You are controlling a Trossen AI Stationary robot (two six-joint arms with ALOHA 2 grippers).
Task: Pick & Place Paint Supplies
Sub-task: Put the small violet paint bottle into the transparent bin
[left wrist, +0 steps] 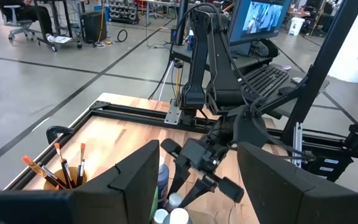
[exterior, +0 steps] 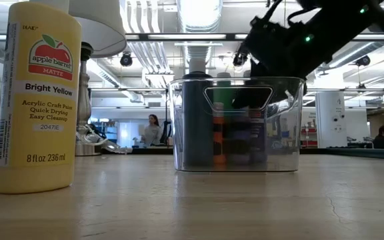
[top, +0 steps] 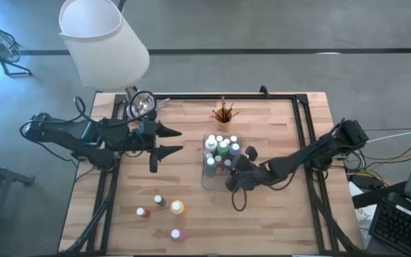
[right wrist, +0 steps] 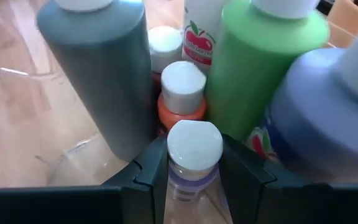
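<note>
Right jaws grip a white-capped purple paint bottle (right wrist: 194,158) inside the clear tray (top: 207,180); left jaws hover open.

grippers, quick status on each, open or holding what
Left gripper: open, empty, above the wooden table.
Right gripper: closed on a small white-capped purple paint bottle at the clear plastic tray.

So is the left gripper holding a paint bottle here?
No, the left gripper hangs open and empty over bare table, apart from the clear tray.
</note>
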